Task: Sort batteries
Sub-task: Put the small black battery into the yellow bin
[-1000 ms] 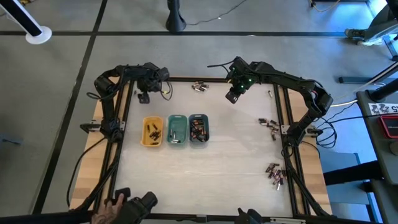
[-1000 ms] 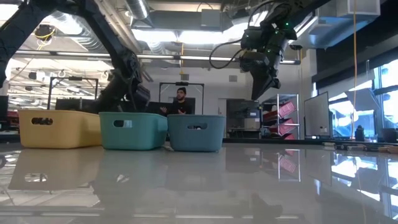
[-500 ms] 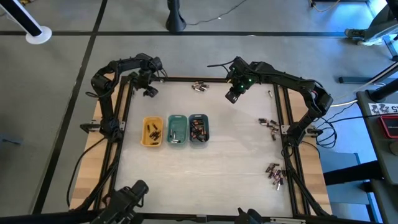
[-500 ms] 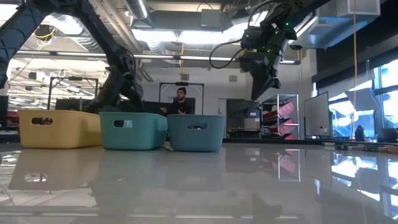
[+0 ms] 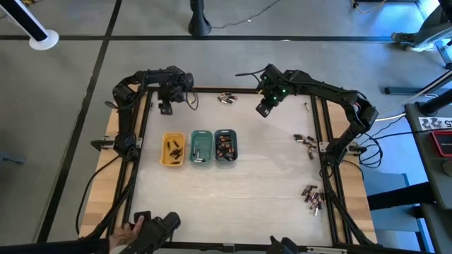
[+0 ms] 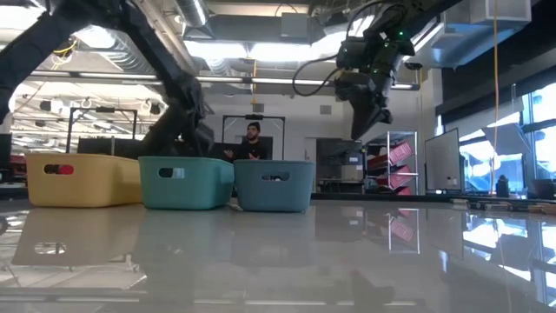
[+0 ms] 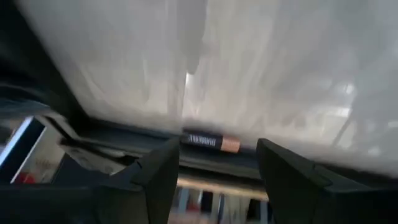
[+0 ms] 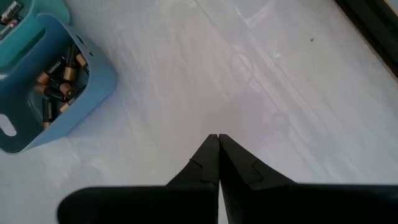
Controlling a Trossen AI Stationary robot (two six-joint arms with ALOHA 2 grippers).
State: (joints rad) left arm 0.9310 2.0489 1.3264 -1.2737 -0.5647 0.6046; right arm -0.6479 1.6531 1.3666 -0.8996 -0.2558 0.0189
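Overhead, left gripper point(image 7: 211, 171) hangs apart above 1 battery point(image 7: 210, 142).

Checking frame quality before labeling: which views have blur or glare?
Left wrist view: motion-smeared, though a battery reads between the open left gripper fingers. Low view: ceiling lights mirror off the glossy table. High and right wrist views: sharp; right gripper shut.

Behind your table you see a workshop hall: bright ceiling lights point(image 6: 234, 50), exposed ducts point(image 6: 252, 29), tall windows point(image 6: 543, 130), grey floor point(image 5: 63, 85) with dark lines.
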